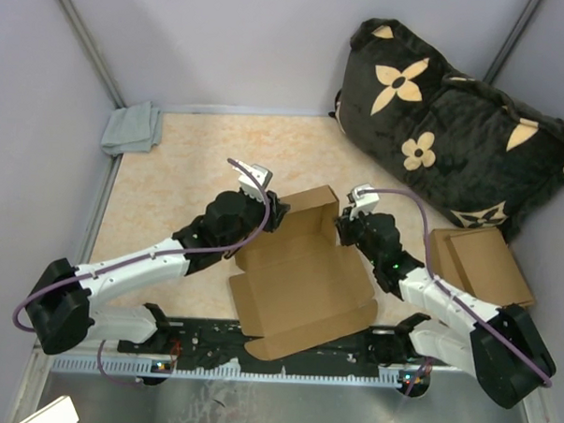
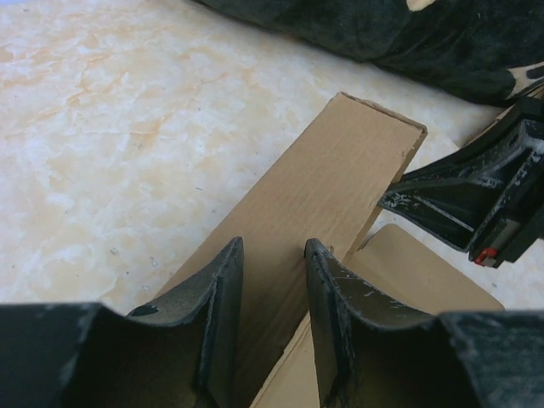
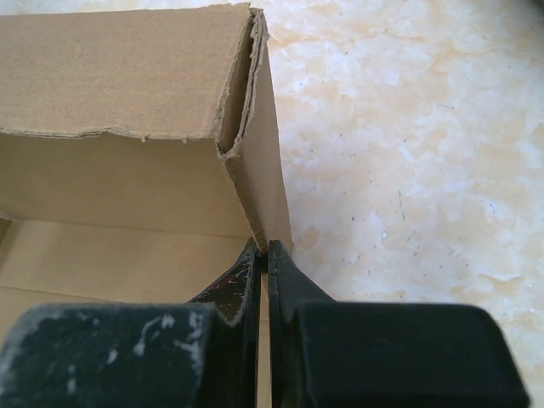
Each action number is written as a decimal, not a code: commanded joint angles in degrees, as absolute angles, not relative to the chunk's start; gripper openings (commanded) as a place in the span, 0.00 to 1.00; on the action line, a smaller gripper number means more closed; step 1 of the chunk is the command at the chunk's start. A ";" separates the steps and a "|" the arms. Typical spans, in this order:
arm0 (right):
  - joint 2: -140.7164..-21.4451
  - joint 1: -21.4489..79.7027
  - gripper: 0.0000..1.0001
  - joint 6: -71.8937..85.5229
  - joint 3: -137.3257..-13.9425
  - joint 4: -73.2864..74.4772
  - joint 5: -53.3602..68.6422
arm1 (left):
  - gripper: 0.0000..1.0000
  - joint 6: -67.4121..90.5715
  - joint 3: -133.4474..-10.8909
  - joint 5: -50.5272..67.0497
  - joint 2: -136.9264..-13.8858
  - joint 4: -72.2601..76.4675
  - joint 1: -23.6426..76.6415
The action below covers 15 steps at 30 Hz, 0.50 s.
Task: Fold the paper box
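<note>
I operate a lab cell: plain walls [image 1: 252, 42] and metal posts [image 1: 84, 39] enclose the bench [image 1: 191, 151] beyond the jaws.

We log the paper box [image 1: 302, 287] as plain, unprinted brown. Table [image 1: 171, 179]: mottled cream and pale orange, marble-like. Cushion [image 1: 454, 125], upper right of the frame: black with tan flower and diamond motifs. Cloth [image 1: 133, 128], upper left: grey-blue. Arms [image 1: 139, 266]: white and black.
</note>
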<state>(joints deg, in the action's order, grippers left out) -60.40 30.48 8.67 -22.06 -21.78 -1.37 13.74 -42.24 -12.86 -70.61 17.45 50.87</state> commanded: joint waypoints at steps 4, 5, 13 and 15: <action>-55.62 38.64 0.00 12.64 -24.27 -13.13 -22.22 | 0.41 14.78 -47.98 -16.07 -72.62 10.85 51.11; -54.99 39.53 0.00 13.68 -23.95 -11.92 -24.99 | 0.41 14.93 -47.99 -16.64 -72.53 10.88 51.11; -50.96 42.02 0.00 13.72 -18.57 -16.80 -24.86 | 0.40 14.63 -49.24 -17.91 -75.31 8.89 51.09; -51.08 42.02 0.00 12.45 -18.33 -18.01 -22.22 | 0.39 14.75 -49.19 -17.16 -75.88 8.99 51.08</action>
<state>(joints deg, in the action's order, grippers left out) -51.79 41.60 13.21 -19.22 -13.87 -23.16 14.37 -47.92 -17.32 -74.37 10.44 50.87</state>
